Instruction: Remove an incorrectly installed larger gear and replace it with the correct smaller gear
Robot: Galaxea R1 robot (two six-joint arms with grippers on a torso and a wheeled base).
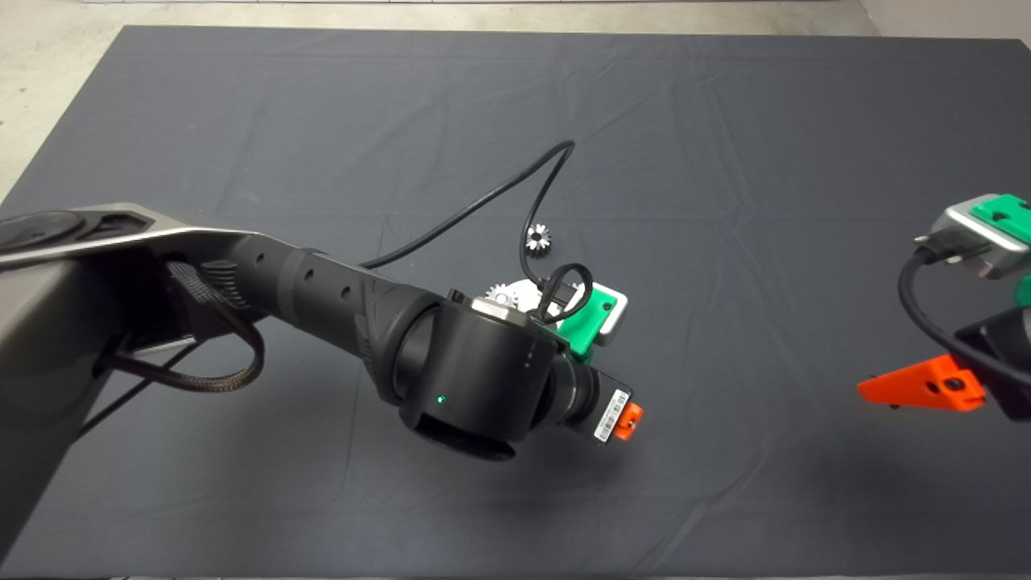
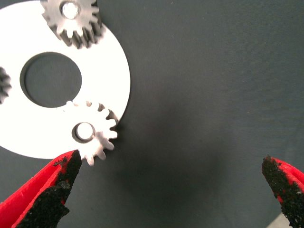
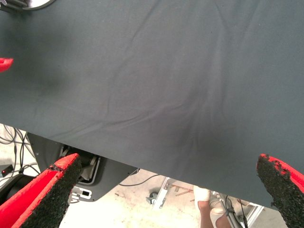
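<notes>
A white round plate [image 2: 109, 61] with a centre hole lies on the mat. On one of its pegs sits the larger gear [image 2: 97, 137], flat and pale, with a wide hole loose around the peg and teeth overhanging the plate's rim. A thicker small gear [image 2: 76, 23] stands on another peg, and a sliver of another shows at the plate's side [image 2: 2, 85]. My left gripper [image 2: 171, 161] hangs open just above, one pad [image 2: 64, 173] right beside the larger gear. The smaller gear [image 1: 537, 238] lies loose on the mat beyond the left wrist [image 1: 483, 370]. My right gripper [image 3: 168, 161] waits open at the mat's right side.
A black cable [image 1: 483, 205] loops over the mat [image 1: 725, 161] behind the plate, close to the loose gear. The left arm covers most of the plate from above. Past the mat's near edge the right wrist view shows floor, cables and a person's shoes [image 3: 209, 202].
</notes>
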